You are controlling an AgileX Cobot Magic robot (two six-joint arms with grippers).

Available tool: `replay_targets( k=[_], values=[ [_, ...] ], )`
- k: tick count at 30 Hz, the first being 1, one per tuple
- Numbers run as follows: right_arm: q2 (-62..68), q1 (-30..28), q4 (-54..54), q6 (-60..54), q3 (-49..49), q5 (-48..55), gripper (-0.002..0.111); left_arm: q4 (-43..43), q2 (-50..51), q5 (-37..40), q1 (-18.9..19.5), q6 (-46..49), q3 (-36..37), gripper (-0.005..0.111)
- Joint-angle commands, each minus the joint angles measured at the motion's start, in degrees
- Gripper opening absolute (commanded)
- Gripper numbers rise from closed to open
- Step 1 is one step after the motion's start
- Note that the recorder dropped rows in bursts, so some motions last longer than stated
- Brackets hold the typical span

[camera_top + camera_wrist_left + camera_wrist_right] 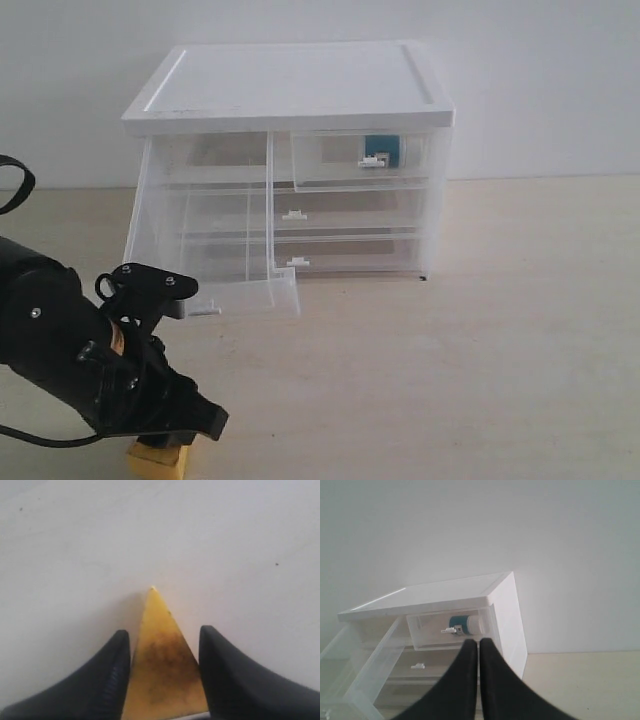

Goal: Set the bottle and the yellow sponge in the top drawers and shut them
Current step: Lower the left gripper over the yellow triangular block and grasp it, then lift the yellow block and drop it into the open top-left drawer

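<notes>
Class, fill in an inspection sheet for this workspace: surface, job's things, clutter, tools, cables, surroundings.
Surface: pale tabletop.
Job's things: yellow sponge on the tabletop; bottle lying in the top right drawer, which is slightly out; top left drawer pulled far out, nothing seen inside.
Clutter: nothing seen.
Tools: left tool straddles the sponge, grip unclear; right tool shut, holding nothing.
Cables: black cable at the left of the exterior view.
Surroundings: white wall behind the cabinet.
</notes>
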Motion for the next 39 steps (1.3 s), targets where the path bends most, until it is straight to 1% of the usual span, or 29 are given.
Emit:
replay_targets(
  k=[1, 4, 7, 14, 19, 23, 27, 32, 35, 39],
  values=[
    [-0.1, -0.1, -0.2, 0.0, 0.0, -0.7, 0.000, -0.2, -4.5, 5.8, -0.1, -1.3, 0.6, 0.023],
    [-0.1, -0.1, -0.2, 0.0, 0.0, -0.7, 0.000, -0.2, -7.9, 7.9, -0.1, -1.3, 0.6, 0.018],
    [-0.1, -0.1, -0.2, 0.0, 0.0, -0.7, 0.000, 0.4, -10.7, 9.9, -0.1, -1.3, 0.6, 0.004],
    [-0.1, -0.1, -0.2, 0.0, 0.0, -0.7, 0.000, 0.9, -17.0, 13.3, -0.1, -1.2, 0.5, 0.004],
    [-0.1, -0.1, -0.2, 0.0, 0.0, -0.7, 0.000, 0.6, -23.3, 14.1, -0.1, -1.2, -0.4, 0.004],
    [-0.1, -0.1, -0.2, 0.0, 0.0, -0.7, 0.000, 0.5, -29.0, 14.4, -0.1, -1.2, -3.3, 0.004],
    [-0.1, -0.1, -0.2, 0.0, 0.0, -0.8, 0.000, 0.5, -33.2, 13.0, -0.1, 0.0, -7.5, 0.004],
    [-0.1, -0.1, -0.2, 0.0, 0.0, -0.8, 0.000, 0.6, -32.6, 9.3, -0.1, 1.6, -11.4, 0.004],
    [-0.1, -0.1, -0.2, 0.0, 0.0, -0.8, 0.000, 1.4, -29.8, 7.2, -0.1, 2.7, -12.9, 0.004],
    [-0.1, -0.1, -0.2, 0.0, 0.0, -0.8, 0.000, 3.8, -24.1, 2.3, -0.1, 3.3, -14.4, 0.004]
  ],
)
